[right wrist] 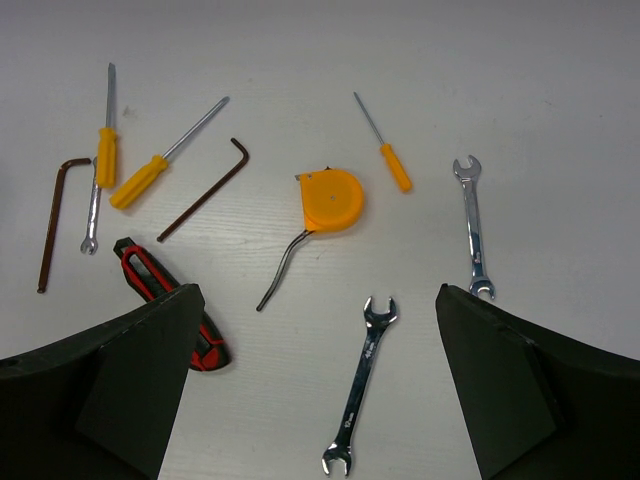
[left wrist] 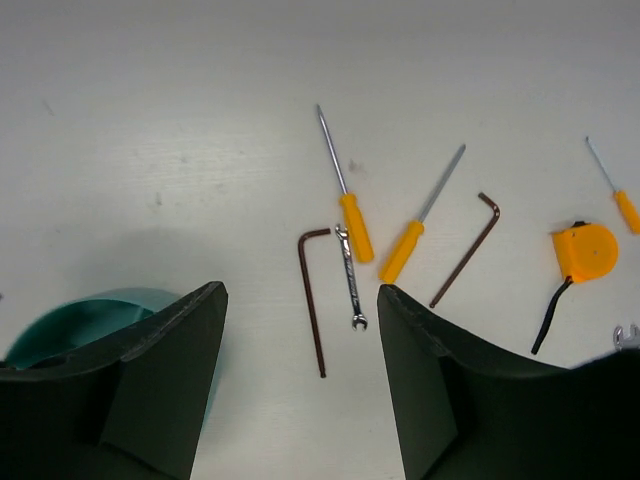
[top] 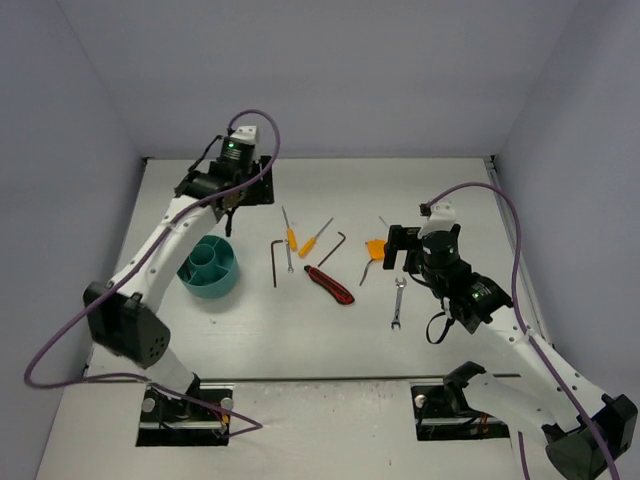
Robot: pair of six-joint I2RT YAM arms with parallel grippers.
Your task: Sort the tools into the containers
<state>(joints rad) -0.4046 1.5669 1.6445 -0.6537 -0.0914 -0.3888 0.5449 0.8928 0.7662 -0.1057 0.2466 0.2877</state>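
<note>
From above, the teal divided bowl (top: 210,266) sits left on the surface (top: 300,330) with a dark tool visible inside. The tools lie scattered mid-table, between the two arms.

In the left wrist view, the left jaws are spread wide and empty above a dark hex key (left wrist: 313,300), with a small silver wrench (left wrist: 349,280) just beside it. The key is probably light, stiff and slick, so it is best pinched across its long shank.

In the right wrist view, the right jaws are also wide and empty above the orange-headed tool (right wrist: 330,198) and the utility knife (right wrist: 165,290). The knife looks bulkier and is best taken mid-body.
</note>
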